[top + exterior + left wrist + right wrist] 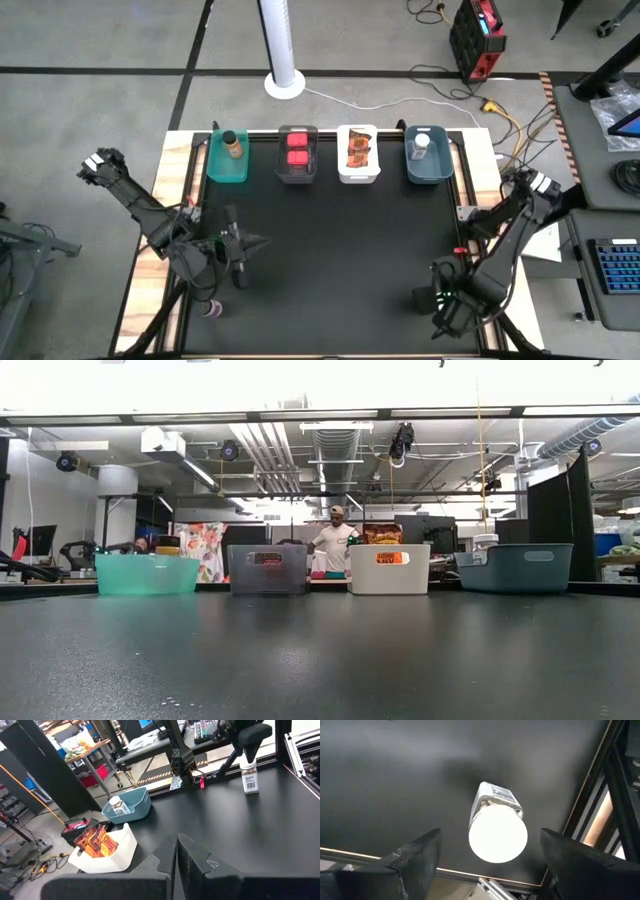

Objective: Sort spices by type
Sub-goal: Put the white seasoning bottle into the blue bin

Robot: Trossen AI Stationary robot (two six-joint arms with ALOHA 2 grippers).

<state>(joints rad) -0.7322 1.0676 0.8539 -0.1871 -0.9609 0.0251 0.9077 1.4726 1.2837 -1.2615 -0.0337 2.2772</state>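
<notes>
The right gripper (490, 865) is hanging over the near right part of the black table (330, 250), its fingers spread wide to either side of a white-capped jar (496, 826) without touching it. The jar is standing upright, long axis vertical, cap toward the wrist camera. It carries a white label with a barcode (251, 780); the print is too small to read.

The left gripper (240, 262) is waiting near the left edge, fingers pressed together and holding nothing. A small item (212, 310) is lying just nearer the table's front edge; its type cannot be told.

Four bins are lining the far edge:
- teal bin (227, 160): a brown bottle (234, 145)
- grey bin (297, 155): two red tubs (297, 150)
- white bin (358, 155): orange packets (359, 150)
- blue bin (428, 158): a second white-capped jar (421, 146)
</notes>
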